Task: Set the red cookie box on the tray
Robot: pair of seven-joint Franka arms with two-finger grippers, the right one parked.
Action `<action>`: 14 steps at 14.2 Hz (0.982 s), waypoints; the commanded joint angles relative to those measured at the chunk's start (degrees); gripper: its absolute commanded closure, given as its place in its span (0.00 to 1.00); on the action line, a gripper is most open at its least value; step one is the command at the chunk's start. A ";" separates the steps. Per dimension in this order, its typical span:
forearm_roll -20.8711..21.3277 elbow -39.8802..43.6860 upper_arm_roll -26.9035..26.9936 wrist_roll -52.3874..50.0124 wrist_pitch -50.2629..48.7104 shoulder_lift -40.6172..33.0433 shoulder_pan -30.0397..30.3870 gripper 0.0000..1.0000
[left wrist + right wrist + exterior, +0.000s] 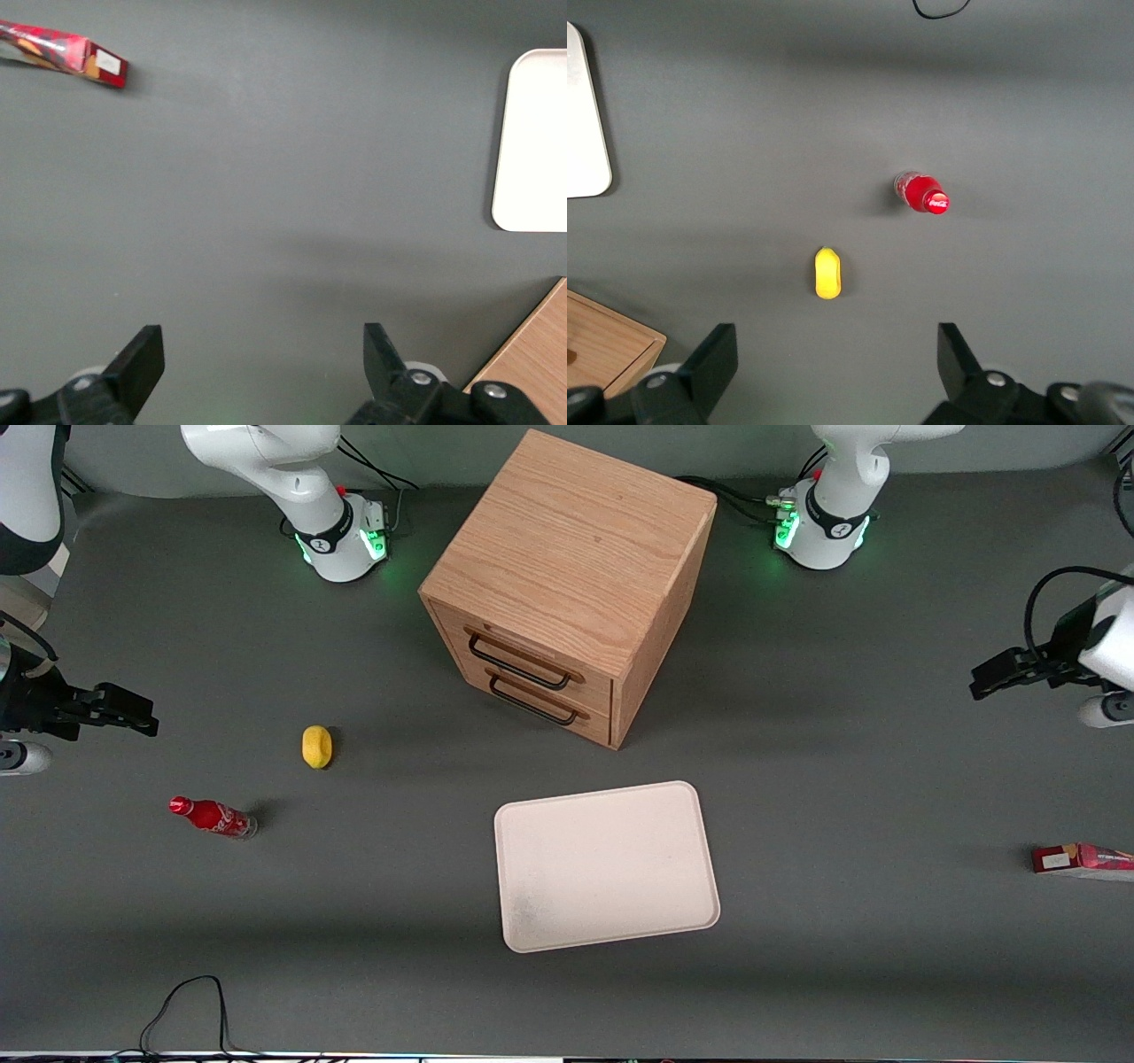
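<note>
The red cookie box (pixel 1083 861) lies flat on the grey table at the working arm's end, partly cut off by the front view's edge; the left wrist view shows its white label end (pixel 69 55). The off-white tray (pixel 606 864) rests bare on the table in front of the cabinet, nearer the front camera, and two rounded corners of it (pixel 536 142) show in the left wrist view. My left gripper (pixel 985 678) hangs above the table at the working arm's end, farther from the front camera than the box and well apart from it. Its fingers (pixel 142 359) stand wide open with nothing between them.
A wooden two-drawer cabinet (pixel 571 584) with both drawers closed stands mid-table. A yellow lemon (pixel 316 746) and a small red cola bottle (pixel 213 817) lie toward the parked arm's end. A black cable (pixel 186 1010) loops at the front edge.
</note>
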 commanded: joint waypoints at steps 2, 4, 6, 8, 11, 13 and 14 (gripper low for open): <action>-0.23 7.10 -1.46 -0.45 -6.12 3.53 0.79 0.00; -0.06 7.81 -1.48 -1.24 -6.74 3.62 0.36 0.00; 0.38 8.08 -1.65 -1.33 -6.57 3.62 0.27 0.00; 0.38 8.08 -1.65 -0.46 -6.57 3.62 0.53 0.00; 0.03 8.08 -1.56 -0.01 -6.57 3.62 0.88 0.00; 0.47 8.95 -1.56 -0.27 -6.74 3.62 0.27 0.00; 0.38 9.31 -1.65 -0.45 -6.74 3.71 0.18 0.00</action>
